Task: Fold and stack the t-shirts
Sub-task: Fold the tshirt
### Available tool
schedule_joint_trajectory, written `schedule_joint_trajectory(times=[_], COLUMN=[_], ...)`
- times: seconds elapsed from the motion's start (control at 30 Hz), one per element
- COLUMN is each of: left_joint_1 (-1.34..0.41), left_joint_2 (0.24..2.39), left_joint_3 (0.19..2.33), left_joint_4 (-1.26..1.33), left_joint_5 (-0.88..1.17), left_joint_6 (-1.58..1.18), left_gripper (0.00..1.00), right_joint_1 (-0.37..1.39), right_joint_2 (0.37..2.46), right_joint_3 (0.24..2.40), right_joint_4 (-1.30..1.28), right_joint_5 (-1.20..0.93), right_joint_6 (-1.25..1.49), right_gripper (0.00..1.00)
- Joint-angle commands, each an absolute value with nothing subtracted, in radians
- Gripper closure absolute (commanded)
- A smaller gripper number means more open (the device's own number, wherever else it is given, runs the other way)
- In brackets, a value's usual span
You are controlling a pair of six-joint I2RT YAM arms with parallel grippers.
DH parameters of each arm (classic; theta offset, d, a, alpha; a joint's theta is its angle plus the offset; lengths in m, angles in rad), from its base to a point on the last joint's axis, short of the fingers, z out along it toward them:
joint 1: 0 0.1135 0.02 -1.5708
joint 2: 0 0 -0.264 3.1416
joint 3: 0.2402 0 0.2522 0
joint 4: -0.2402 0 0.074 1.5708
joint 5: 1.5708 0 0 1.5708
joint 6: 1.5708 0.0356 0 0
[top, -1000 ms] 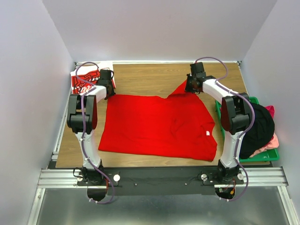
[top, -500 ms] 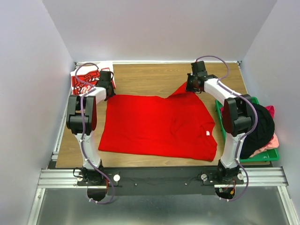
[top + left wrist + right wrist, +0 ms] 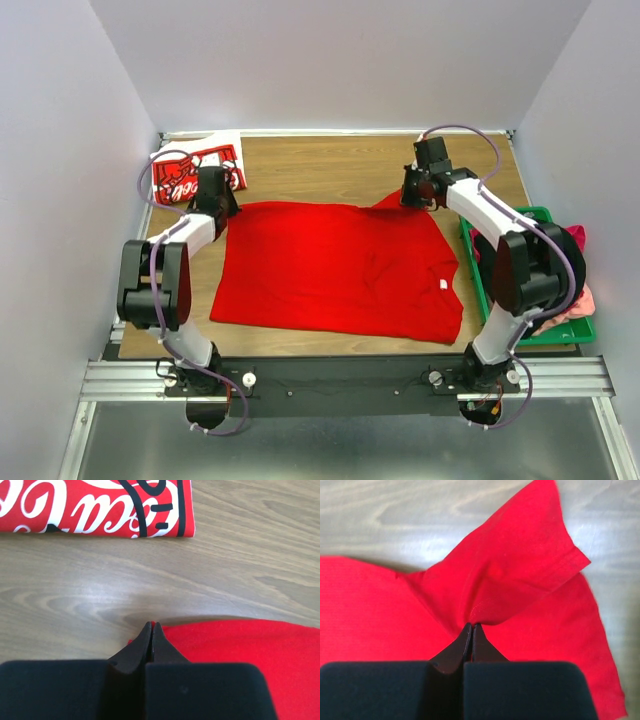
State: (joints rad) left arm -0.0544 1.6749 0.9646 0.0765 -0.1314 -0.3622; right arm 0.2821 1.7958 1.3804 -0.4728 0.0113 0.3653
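Observation:
A plain bright red t-shirt (image 3: 335,265) lies spread flat in the middle of the wooden table. At its far left corner my left gripper (image 3: 224,206) is shut, and the left wrist view shows the tips (image 3: 151,625) pinched on the cloth's edge (image 3: 240,640). My right gripper (image 3: 412,198) is shut on the far right sleeve. That sleeve rises as a folded flap (image 3: 515,575) from the tips (image 3: 471,626). The folded red t-shirt with white script lettering (image 3: 190,175) lies at the far left corner (image 3: 100,505).
A green crate (image 3: 548,338) stands at the table's right edge, holding dark and pink clothes (image 3: 555,270). White walls close the table in on three sides. Bare wood (image 3: 320,165) shows beyond the spread shirt.
Both grippers have closed on the red shirt's far corners. The left arm's elbow has swung out left. The raised right sleeve now sits higher.

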Motion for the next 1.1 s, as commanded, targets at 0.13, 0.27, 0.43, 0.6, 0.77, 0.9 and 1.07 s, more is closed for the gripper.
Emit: schedule_joint_trajectory(times=[0.13,0.27,0.43,0.6,0.77,0.9,1.07], left_joint_1=[-0.051,-0.051,-0.051,-0.051,-0.051,-0.049,-0.049], left_joint_2=[1.501,1.413,1.322,1.224,1.103,1.036,0.985], left_joint_3=[0.825,0.741,0.667,0.592,0.528,0.518,0.508], left_joint_4=[0.158,0.155,0.141,0.130,0.123,0.092,0.049], left_joint_5=[-0.110,-0.124,-0.120,-0.113,-0.133,-0.155,-0.178], left_joint_6=[-0.426,-0.452,-0.489,-0.535,-0.595,-0.614,-0.623], left_gripper=[1.00,1.00,1.00,1.00,1.00,1.00,1.00], right_joint_1=[0.340,0.374,0.414,0.452,0.463,0.485,0.534], right_joint_2=[1.635,1.568,1.506,1.444,1.385,1.350,1.330], right_joint_3=[1.272,1.226,1.189,1.175,1.186,1.190,1.181], right_joint_4=[-0.613,-0.673,-0.736,-0.816,-0.896,-0.940,-0.999], right_joint_5=[0.107,0.143,0.169,0.216,0.248,0.245,0.256], right_joint_6=[0.379,0.405,0.434,0.465,0.483,0.497,0.529], right_gripper=[1.00,1.00,1.00,1.00,1.00,1.00,1.00])
